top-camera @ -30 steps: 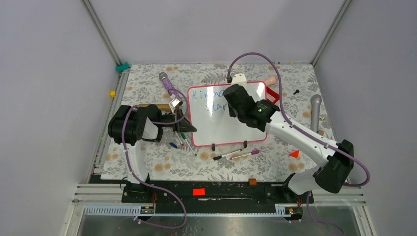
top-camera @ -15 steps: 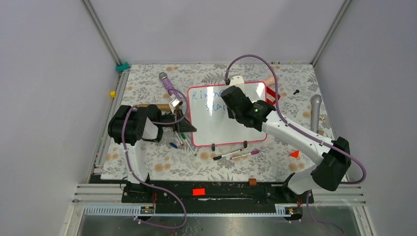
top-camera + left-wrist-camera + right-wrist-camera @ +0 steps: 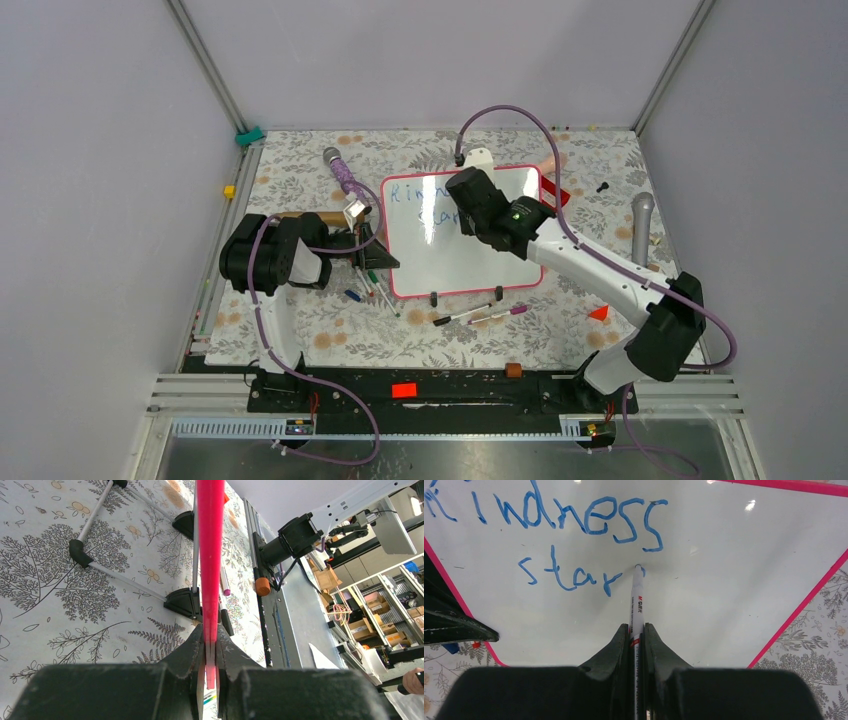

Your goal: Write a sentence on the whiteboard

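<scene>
The whiteboard (image 3: 440, 262), white with a pink-red rim, lies in the middle of the table. Blue writing on it reads "Kindness" (image 3: 574, 515) and below it "star" (image 3: 569, 575). My right gripper (image 3: 637, 626) is shut on a white marker (image 3: 638, 600), whose tip touches the whiteboard (image 3: 724, 570) just right of "star". From above, the right gripper (image 3: 462, 200) covers the right part of the writing. My left gripper (image 3: 210, 632) is shut on the board's pink rim (image 3: 210, 540) at its left edge, near the front corner (image 3: 385, 262).
Two loose markers (image 3: 470, 315) lie in front of the board's black clip feet (image 3: 434, 298). More pens (image 3: 365, 285) lie by the left gripper. A purple microphone (image 3: 343, 172), a grey microphone (image 3: 641, 225) and an orange cone (image 3: 599, 313) lie around.
My right arm has shifted left and a little toward the back over the board, carrying the marker with it. The left arm and the board have stayed still.
</scene>
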`<state>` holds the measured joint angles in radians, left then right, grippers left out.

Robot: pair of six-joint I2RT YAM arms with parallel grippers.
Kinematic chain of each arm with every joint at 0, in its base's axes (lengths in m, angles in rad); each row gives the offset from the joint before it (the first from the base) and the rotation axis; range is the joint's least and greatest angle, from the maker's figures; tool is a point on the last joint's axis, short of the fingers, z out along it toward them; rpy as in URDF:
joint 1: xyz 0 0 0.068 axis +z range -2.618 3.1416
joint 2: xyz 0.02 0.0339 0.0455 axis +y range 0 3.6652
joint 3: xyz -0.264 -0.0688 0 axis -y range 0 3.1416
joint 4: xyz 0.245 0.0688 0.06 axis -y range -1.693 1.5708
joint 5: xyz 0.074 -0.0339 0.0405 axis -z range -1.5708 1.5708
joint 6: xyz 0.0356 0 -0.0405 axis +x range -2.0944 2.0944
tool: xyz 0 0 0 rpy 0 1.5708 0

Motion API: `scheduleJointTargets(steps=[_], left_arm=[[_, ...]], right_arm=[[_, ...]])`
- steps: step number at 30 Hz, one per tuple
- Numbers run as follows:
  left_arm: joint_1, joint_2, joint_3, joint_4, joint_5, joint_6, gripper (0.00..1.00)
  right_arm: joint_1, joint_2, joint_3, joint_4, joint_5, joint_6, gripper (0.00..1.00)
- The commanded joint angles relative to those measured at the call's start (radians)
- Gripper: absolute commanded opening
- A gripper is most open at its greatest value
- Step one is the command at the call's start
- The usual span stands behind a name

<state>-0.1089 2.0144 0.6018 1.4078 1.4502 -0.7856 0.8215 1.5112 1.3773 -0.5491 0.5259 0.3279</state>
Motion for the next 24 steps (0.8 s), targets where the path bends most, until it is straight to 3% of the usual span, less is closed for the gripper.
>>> scheduleJointTargets(steps=[1,24], left_arm=[[0.000,0.004,0.006,0.068,0.003,0.020,0.00],[0.000,0.003,0.006,0.068,0.005,0.022,0.00]], right_arm=[[-0.010,0.020,0.046,0.001,-0.030,0.002,0.00],[-0.015,0.012,0.062,-0.079,0.083,0.039,0.00]])
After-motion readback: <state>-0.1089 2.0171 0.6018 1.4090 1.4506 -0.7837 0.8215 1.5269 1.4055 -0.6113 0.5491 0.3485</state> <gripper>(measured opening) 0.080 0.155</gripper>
